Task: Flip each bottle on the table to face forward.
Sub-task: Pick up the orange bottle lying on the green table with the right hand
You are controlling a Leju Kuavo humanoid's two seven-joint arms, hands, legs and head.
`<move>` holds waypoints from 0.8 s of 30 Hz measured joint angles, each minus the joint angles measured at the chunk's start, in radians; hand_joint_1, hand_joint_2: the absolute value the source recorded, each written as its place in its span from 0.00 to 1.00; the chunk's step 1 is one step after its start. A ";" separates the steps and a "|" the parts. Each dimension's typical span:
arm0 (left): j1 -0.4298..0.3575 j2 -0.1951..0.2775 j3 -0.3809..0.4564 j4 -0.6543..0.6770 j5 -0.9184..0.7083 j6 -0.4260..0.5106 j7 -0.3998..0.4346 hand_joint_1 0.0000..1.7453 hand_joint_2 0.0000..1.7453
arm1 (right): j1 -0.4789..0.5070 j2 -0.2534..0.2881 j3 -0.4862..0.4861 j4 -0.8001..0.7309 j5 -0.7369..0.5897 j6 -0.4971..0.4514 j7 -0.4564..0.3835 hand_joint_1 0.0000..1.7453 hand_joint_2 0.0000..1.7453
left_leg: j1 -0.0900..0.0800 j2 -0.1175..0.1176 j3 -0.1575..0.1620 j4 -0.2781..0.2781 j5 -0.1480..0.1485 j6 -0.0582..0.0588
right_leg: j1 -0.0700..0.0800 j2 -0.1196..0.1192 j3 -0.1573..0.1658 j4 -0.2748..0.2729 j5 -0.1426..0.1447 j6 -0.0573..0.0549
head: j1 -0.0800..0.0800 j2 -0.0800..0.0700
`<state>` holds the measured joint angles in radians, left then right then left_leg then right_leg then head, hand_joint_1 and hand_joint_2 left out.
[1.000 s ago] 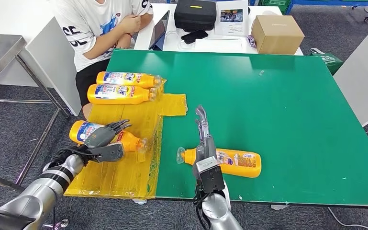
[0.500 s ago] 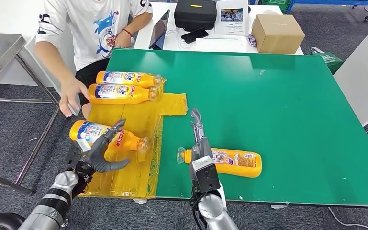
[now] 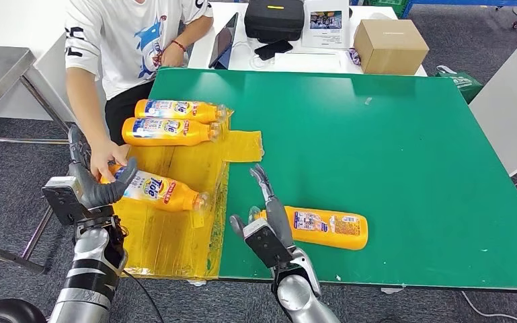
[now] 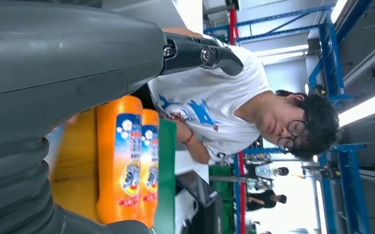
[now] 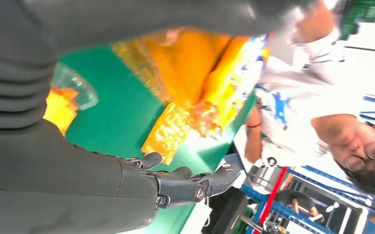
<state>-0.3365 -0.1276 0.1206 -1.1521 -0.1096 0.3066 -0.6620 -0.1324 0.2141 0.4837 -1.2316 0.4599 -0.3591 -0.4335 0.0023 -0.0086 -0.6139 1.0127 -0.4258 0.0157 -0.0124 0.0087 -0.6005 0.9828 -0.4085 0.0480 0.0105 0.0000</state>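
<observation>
I am seeing four orange detergent bottles lying on their sides on the green table [image 3: 403, 128]. Two are lying side by side at the far end of the yellow mat [image 3: 175, 229]: the far bottle [image 3: 175, 110] and the second bottle [image 3: 168, 131] just in front of it. A third bottle [image 3: 158, 190] is lying on the mat nearer me, and a person's hand [image 3: 104, 158] is resting on its base end. My left hand [image 3: 91, 188] is hovering raised at the mat's left edge beside that bottle, fingers apart and holding nothing. My right hand [image 3: 265, 215] is hanging, fingers extended and empty, over the cap end of the fourth bottle [image 3: 326, 227], which is lying on bare green surface.
</observation>
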 joint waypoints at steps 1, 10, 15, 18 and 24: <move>0.006 0.000 0.000 0.000 -0.018 0.014 0.002 0.00 1.00 | -0.002 -0.015 0.000 -0.002 0.041 -0.001 0.037 0.00 1.00 | 0.000 0.000 0.000 0.000 0.000 0.000 | 0.000 0.000 0.000 0.000 0.000 0.000 | 0.000 0.000; 0.143 -0.004 0.000 -0.016 -0.185 0.065 0.020 0.00 1.00 | 0.054 -0.211 -0.081 -0.161 0.328 0.092 0.268 0.00 1.00 | -0.001 -0.001 -0.001 0.000 -0.001 0.001 | -0.001 0.000 -0.001 -0.001 0.000 0.000 | 0.000 0.000; 0.191 -0.013 0.000 -0.016 -0.224 0.066 0.025 0.00 1.00 | 0.098 -0.283 -0.110 -0.232 0.382 0.147 0.323 0.00 1.00 | -0.001 0.000 -0.003 0.000 -0.002 0.001 | -0.001 0.000 -0.003 -0.001 0.000 0.000 | 0.000 0.000; 0.193 -0.019 -0.001 -0.012 -0.240 0.053 0.031 0.00 1.00 | 0.102 -0.304 -0.110 -0.235 0.401 0.193 0.358 0.00 1.00 | -0.001 0.000 -0.003 0.000 -0.001 0.001 | -0.001 0.000 -0.003 -0.001 0.000 0.000 | 0.000 0.000; 0.185 -0.026 -0.009 0.011 -0.256 0.045 0.031 0.00 1.00 | 0.097 -0.319 -0.107 -0.200 0.396 0.225 0.385 0.00 1.00 | -0.001 0.000 -0.003 0.000 -0.001 0.001 | -0.001 0.000 -0.003 -0.001 0.000 0.000 | 0.000 0.000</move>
<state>-0.1517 -0.1537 0.1121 -1.1411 -0.3659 0.3521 -0.6308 -0.0356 -0.1051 0.3769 -1.4317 0.8560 -0.1345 -0.0487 0.0017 -0.0083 -0.6167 1.0130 -0.4267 0.0168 -0.0130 0.0088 -0.6034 0.9819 -0.4084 0.0484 0.0107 0.0000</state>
